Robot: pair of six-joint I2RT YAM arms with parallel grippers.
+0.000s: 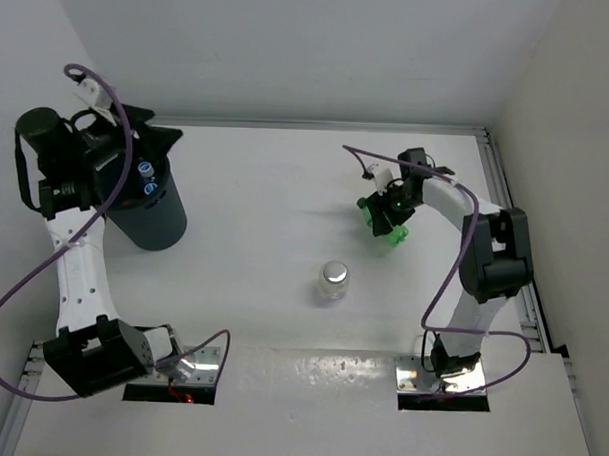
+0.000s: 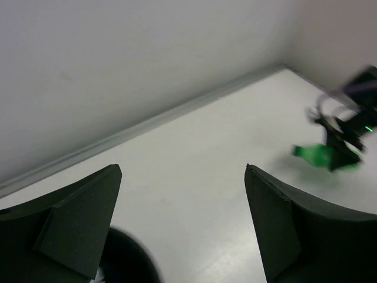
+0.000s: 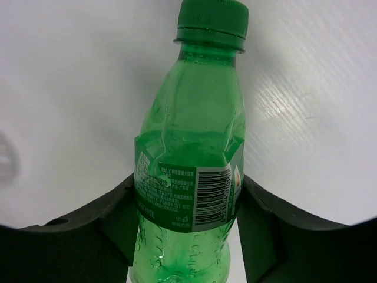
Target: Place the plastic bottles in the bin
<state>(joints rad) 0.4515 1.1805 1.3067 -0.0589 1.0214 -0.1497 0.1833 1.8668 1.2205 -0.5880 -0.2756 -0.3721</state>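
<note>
My right gripper (image 3: 188,200) is shut on the all-green bottle (image 3: 189,159), with its pads on the labelled middle and the cap pointing away. In the top view this gripper (image 1: 387,213) holds the green bottle (image 1: 392,234) low over the table at the right. A plain clear bottle (image 1: 333,279) stands upright mid-table. The dark bin (image 1: 157,221) stands at the far left, and a blue cap and label (image 1: 147,170) show inside it. My left gripper (image 1: 150,135) hangs over the bin's mouth, open and empty, with its jaws wide apart (image 2: 182,171). No red-label bottle shows.
White walls close off the back, left and right; a raised rail (image 1: 506,185) runs along the right table edge. The bin's rim (image 2: 126,259) shows at the bottom of the left wrist view, and the green bottle (image 2: 318,154) far to the right.
</note>
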